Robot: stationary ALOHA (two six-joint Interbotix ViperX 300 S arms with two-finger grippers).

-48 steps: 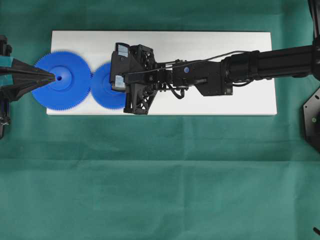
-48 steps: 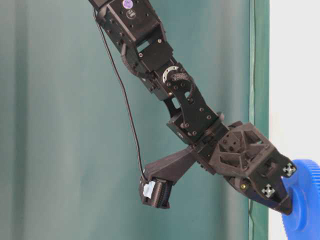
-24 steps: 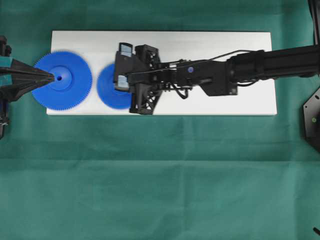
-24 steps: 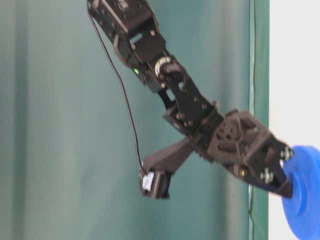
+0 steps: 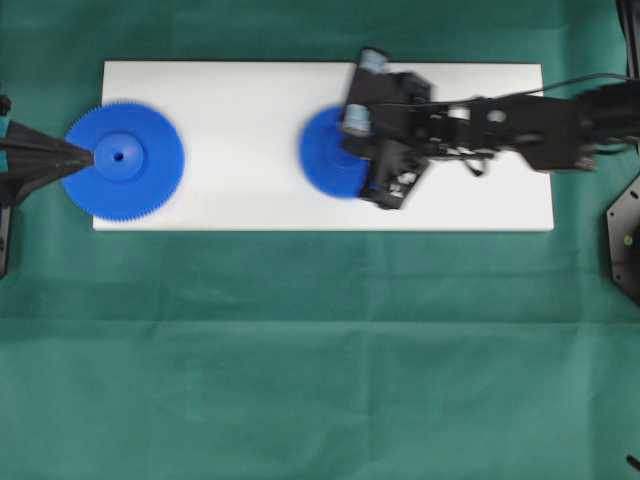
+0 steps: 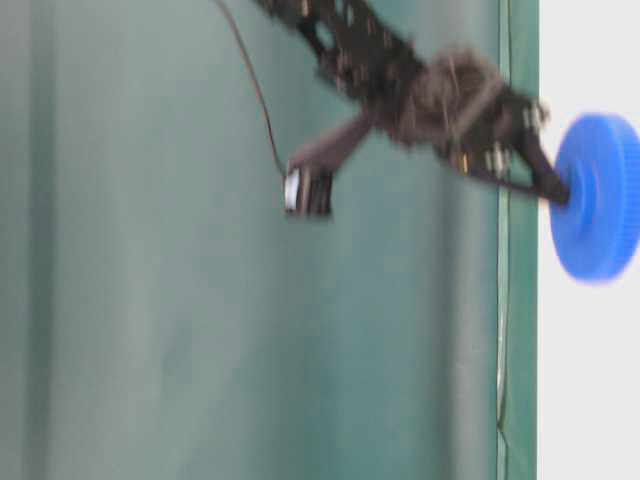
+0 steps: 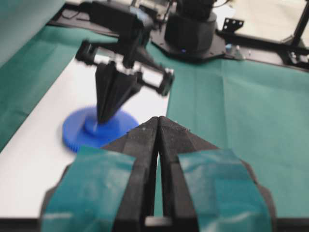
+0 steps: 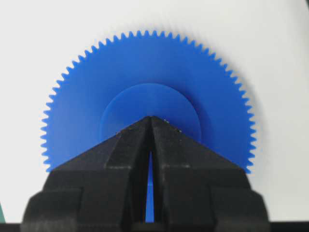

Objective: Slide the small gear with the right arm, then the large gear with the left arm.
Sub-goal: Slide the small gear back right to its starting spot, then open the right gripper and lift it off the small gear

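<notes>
The small gear (image 5: 322, 152) lies near the middle of the white board (image 5: 250, 110). My right gripper (image 5: 350, 150) is shut, its pointed tip pressed on the gear's raised hub (image 8: 149, 101). The right wrist view has the toothed rim of the small gear (image 8: 145, 63) fanning out beyond the right gripper (image 8: 151, 118). The table-level view, blurred, shows the same tip (image 6: 560, 195) against the small gear (image 6: 600, 200). The large gear (image 5: 123, 160) sits at the board's left end. My left gripper (image 5: 90, 155), teal-taped, is shut with its tip high above the gear's left part, short of the centre hole. In the left wrist view, the left gripper (image 7: 158, 120) points past the small gear's right side.
The board lies on green cloth (image 5: 320, 350), with bare board between the two gears and to the right of the small gear. The right arm's base (image 7: 193, 29) stands at the far end in the left wrist view. A black mount (image 5: 625, 240) sits at the right edge.
My right gripper has slid the small gear rightward along the board, away from the large gear to near the middle. The left gripper's tip drew back slightly left; the large gear stayed put.
</notes>
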